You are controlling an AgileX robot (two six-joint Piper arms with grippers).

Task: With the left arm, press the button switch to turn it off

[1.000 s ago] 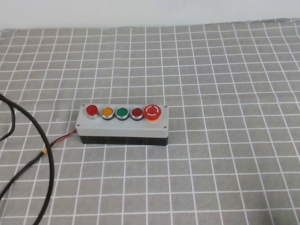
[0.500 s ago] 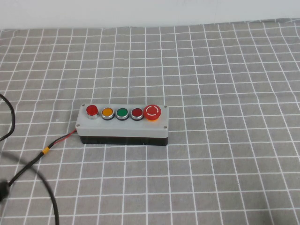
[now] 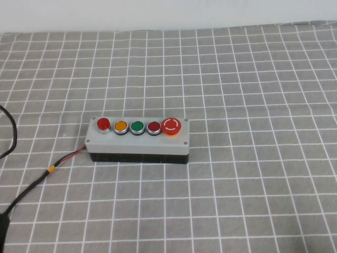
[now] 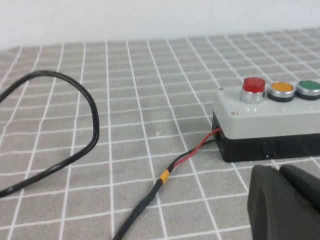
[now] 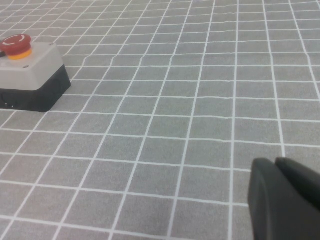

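Left hand (image 4: pixel 287 200), matte black, low over the grey white-gridded cloth surface (image 3: pixel 253 184), just short of the box's near left end; fingers pressed together, gripping nothing, touching nothing. Right hand (image 5: pixel 285 197), matte black, likewise closed and empty, well off to the box's right over bare cloth. Thick black cable (image 4: pixel 75 145) looped beside left hand; thinner lead with red wire and yellow band (image 4: pixel 165 175) running into box end. Grey-lidded, black-based switch box (image 3: pixel 138 141) mid-surface. Small round bright-red translucent button switch with silver ring (image 4: pixel 253 88) at box's left end, untouched. Beyond: wide open cloth, far edge meeting pale wall (image 3: pixel 168 13).
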